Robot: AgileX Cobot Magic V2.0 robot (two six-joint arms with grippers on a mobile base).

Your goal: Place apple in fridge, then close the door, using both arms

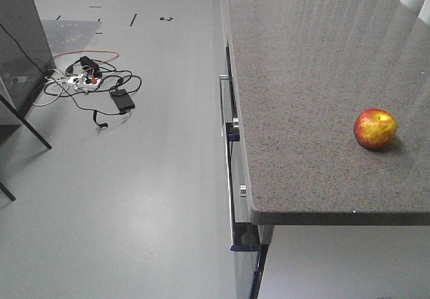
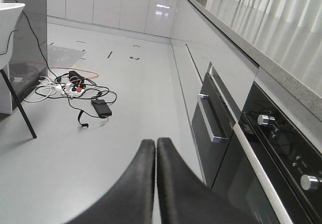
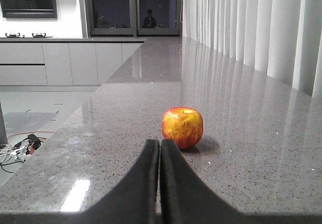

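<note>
The apple (image 1: pixel 375 128) (image 3: pixel 182 127), red with yellow patches, sits alone on the grey speckled counter (image 1: pixel 302 77) near its front right part. My right gripper (image 3: pixel 160 141) is shut and empty, in front of the counter's near edge. The apple lies just beyond its tips, slightly to the right, with a gap between them. My left gripper (image 2: pixel 155 141) is shut and empty, hanging over the floor beside the cabinet fronts. A dark grey glossy panel (image 1: pixel 20 44) stands at the far left; I cannot tell whether it is the fridge. No fridge door can be made out.
A tangle of cables with a power strip (image 1: pixel 87 80) (image 2: pixel 75 88) lies on the grey floor. Black slanted legs (image 1: pixel 27 121) stand at the left. An oven with knobs (image 2: pixel 266 148) and drawer handles (image 1: pixel 225 111) line the counter's front. Curtains (image 3: pixel 261 27) back the counter.
</note>
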